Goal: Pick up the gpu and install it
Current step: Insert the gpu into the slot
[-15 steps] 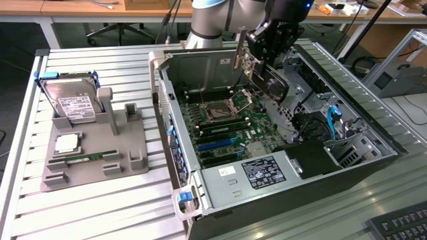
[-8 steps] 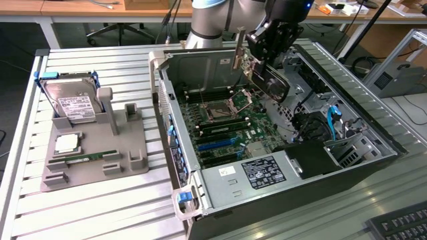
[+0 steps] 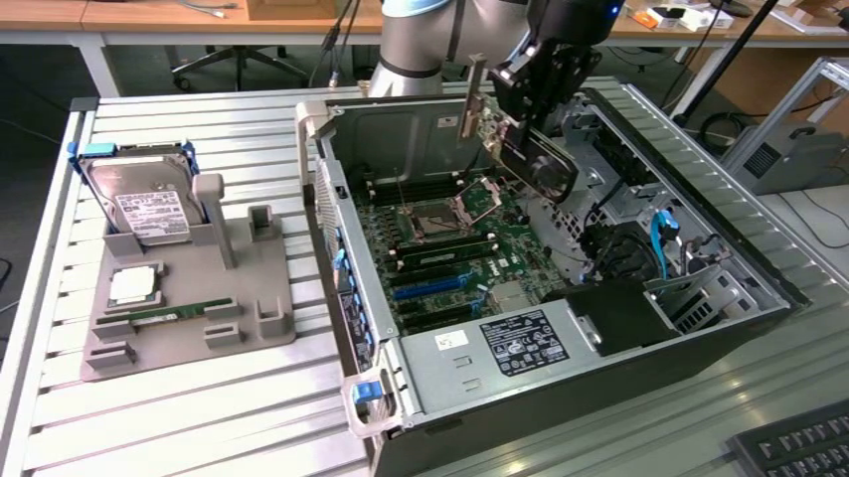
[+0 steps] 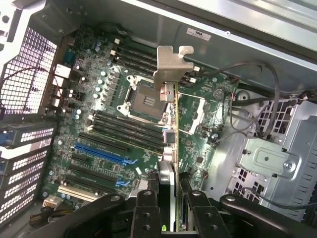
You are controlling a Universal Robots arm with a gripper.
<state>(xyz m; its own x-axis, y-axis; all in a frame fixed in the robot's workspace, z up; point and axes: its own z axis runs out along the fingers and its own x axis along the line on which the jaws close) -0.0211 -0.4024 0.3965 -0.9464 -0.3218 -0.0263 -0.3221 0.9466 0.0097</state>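
Entry: open computer build, nearest item first. Keyboard (image 3: 796,447), corner only, at the near edge of the table. Computer case (image 3: 451,368), lying on its side with the side panel off, presumably so the motherboard (image 3: 438,248) faces up for access from above. Grey tray (image 3: 173,348), beside the case on the exterior view's left, moulded to keep spare parts apart and easy to grasp: a memory stick (image 3: 179,312) and a processor chip (image 3: 133,285) lie flat in their recesses, and a hard drive (image 3: 149,207) stands upright in its slot. Gpu (image 3: 542,167), farthest back, hangs in the air over the open case, above the motherboard and apart from it, not seated in any slot. It is held edge-on, which looks suited to lowering its connector edge into one of the long blue slots (image 4: 101,151); its silver bracket (image 4: 168,67) is at the end away from the grip. Gripper (image 4: 171,210), jaws narrowed onto the thin card, one finger on each face, clamping the gpu and touching nothing else.
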